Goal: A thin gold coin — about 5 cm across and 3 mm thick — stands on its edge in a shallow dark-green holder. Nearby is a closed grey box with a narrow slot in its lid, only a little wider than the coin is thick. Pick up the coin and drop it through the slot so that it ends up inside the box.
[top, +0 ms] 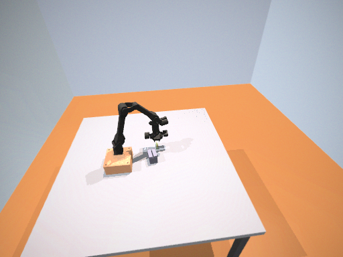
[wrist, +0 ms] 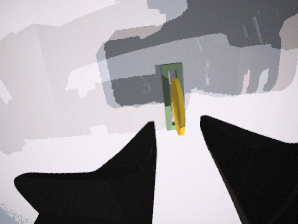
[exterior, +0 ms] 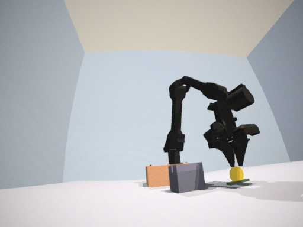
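Observation:
The gold coin (exterior: pixel 237 174) (wrist: pixel 178 107) stands on edge in the green holder (exterior: pixel 247 180) (wrist: pixel 165 90); in the top view it is very small. My gripper (exterior: pixel 237 165) (wrist: pixel 177 124) (top: pixel 157 142) points down, open and empty, its fingertips just above the coin's top edge. In the wrist view the coin lies between the lines of the two fingers, its near end closer to the right finger. The grey box (top: pixel 153 158) (exterior: pixel 187 178) stands beside the holder, towards the top camera. Its dark slot shows in its lid in that view.
The arm's orange base block (top: pixel 118 167) (exterior: pixel 157 176) stands left of the grey box in the top and exterior views. The white table (top: pixel 151 207) has its far edge behind the arm. The arm's shadow falls around the holder.

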Controlling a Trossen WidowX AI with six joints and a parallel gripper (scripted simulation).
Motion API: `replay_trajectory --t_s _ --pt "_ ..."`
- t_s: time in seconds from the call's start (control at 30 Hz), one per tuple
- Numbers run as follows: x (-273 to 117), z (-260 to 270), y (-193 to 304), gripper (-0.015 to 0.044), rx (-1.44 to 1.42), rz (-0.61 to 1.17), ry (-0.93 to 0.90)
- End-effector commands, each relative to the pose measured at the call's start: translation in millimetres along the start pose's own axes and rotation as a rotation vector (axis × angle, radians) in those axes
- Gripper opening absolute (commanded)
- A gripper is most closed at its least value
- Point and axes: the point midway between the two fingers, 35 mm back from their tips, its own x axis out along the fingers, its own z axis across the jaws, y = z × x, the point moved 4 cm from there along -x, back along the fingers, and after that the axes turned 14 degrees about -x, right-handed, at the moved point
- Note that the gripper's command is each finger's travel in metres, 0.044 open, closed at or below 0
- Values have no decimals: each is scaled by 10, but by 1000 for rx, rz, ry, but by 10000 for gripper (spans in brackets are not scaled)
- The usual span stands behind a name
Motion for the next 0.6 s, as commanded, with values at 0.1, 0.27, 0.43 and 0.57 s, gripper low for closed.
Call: replay_trajectory --t_s 0.1,0.27,0.43,0.57 --pt "132 -29 -11 161 -3 -6 12" --pt "212 -32 -12 161 -2 -6 12" --pt "291 -37 -13 161 -2 -5 12" --pt "353 -42 -14 161 -1 -5 12"
